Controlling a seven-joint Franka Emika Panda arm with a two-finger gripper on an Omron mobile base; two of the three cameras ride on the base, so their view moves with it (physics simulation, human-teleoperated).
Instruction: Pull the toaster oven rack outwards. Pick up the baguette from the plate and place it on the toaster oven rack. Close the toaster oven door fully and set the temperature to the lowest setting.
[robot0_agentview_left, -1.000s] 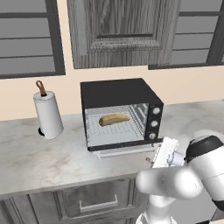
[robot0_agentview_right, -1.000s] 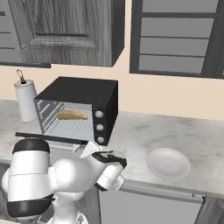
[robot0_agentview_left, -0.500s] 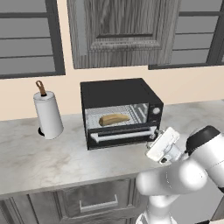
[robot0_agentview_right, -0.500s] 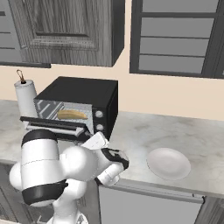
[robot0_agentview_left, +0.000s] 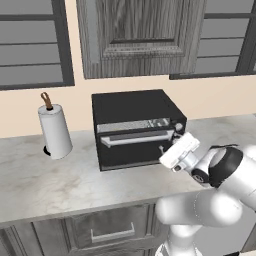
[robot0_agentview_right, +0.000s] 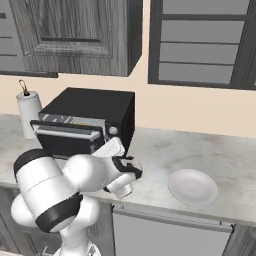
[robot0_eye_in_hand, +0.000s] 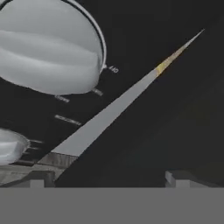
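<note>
White and bare, the plate (robot0_agentview_right: 192, 186) is seen on the surface (robot0_agentview_left: 60, 175), well off to the side of the jaws, so the baguette is judged to have been lifted from it already. Through the narrow gap above the door (robot0_agentview_left: 135, 152) a small yellow-brown patch, taken to be the baguette (robot0_eye_in_hand: 164, 65), is glimpsed in the hand view, ahead of the jaws and up to their right. It is therefore judged to lie inside the toaster oven (robot0_agentview_left: 135, 107). The rack itself cannot be made out, though the pull-out and the placing are judged as done.

The door is raised almost upright, but a pale strip is left showing along its top edge above the silver handle (robot0_agentview_left: 135, 139), so it is judged not to be fully shut. A last push is probably needed there. The temperature setting is left to be done; no dial position can be read with confidence.

The gripper (robot0_eye_in_hand: 110, 177) is held close against the oven's front right, with the jaws spread wide and nothing held between them. A large grey knob (robot0_eye_in_hand: 48, 48) lies ahead of the jaws and beyond the left fingertip, not between the fingers. A second knob (robot0_eye_in_hand: 8, 146) is seen just past that same fingertip, nearer to it. The door's edge runs across in front of the right side of the jaws.
</note>
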